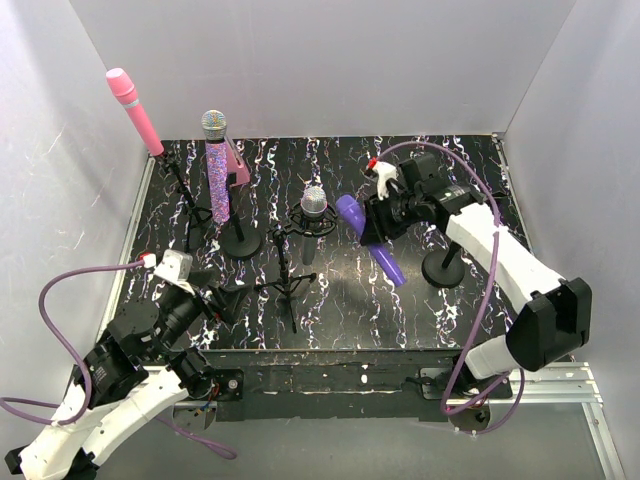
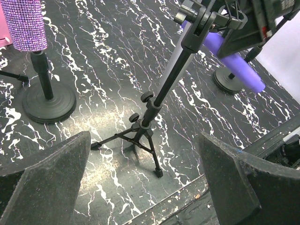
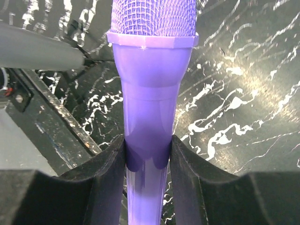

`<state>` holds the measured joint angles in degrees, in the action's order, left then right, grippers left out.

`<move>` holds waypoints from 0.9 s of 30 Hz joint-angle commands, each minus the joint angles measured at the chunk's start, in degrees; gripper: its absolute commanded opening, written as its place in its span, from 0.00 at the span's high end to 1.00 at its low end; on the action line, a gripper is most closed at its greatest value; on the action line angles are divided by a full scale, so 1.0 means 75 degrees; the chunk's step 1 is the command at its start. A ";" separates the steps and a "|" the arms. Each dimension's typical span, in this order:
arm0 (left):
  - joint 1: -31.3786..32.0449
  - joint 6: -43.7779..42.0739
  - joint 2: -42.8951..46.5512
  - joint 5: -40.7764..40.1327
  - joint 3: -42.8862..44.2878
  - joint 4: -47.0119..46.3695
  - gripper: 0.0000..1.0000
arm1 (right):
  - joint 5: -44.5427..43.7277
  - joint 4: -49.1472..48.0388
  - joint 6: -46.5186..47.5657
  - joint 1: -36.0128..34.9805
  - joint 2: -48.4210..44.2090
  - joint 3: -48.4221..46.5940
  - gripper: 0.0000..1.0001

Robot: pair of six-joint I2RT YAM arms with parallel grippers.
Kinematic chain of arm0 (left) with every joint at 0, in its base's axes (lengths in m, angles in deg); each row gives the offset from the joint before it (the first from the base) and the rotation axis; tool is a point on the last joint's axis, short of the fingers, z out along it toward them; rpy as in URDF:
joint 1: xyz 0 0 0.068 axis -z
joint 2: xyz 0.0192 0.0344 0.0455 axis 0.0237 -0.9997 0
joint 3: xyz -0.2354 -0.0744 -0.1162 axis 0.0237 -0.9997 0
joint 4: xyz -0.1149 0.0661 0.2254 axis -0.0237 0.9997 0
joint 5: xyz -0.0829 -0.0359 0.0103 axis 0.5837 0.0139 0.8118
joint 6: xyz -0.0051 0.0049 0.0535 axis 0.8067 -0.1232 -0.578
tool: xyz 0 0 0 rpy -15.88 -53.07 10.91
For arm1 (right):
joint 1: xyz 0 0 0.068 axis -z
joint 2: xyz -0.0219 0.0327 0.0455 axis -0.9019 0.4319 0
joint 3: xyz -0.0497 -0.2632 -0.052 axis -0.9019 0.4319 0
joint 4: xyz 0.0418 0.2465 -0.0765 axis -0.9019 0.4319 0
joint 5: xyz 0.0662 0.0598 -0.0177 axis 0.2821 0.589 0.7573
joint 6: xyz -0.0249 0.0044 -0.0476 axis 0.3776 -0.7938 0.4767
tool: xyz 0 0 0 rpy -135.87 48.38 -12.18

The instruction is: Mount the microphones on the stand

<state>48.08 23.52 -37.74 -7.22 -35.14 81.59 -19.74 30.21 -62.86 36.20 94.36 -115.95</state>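
The right gripper [image 1: 385, 218] pinches a plain purple stick-shaped microphone [image 1: 388, 262], tilted above the black marbled table [image 1: 345, 305] beside a round-based stand [image 1: 443, 268]. The left gripper [image 1: 222, 300] has its jaws spread wide, empty.

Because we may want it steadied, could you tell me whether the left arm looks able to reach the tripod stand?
Probably yes: the open left tool faces the tripod stand directly, and nothing stands between them.
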 commanded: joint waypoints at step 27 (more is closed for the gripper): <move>-0.0007 0.1642 -0.2453 0.3211 0.1494 -0.2214 0.02 | 0.5178 0.1895 0.2376 0.2259 -0.2382 -0.1340 0.91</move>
<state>48.08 33.46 -48.98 8.32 -29.50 68.76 9.62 43.56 -49.96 50.21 78.82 -127.56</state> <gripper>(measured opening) 0.982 0.456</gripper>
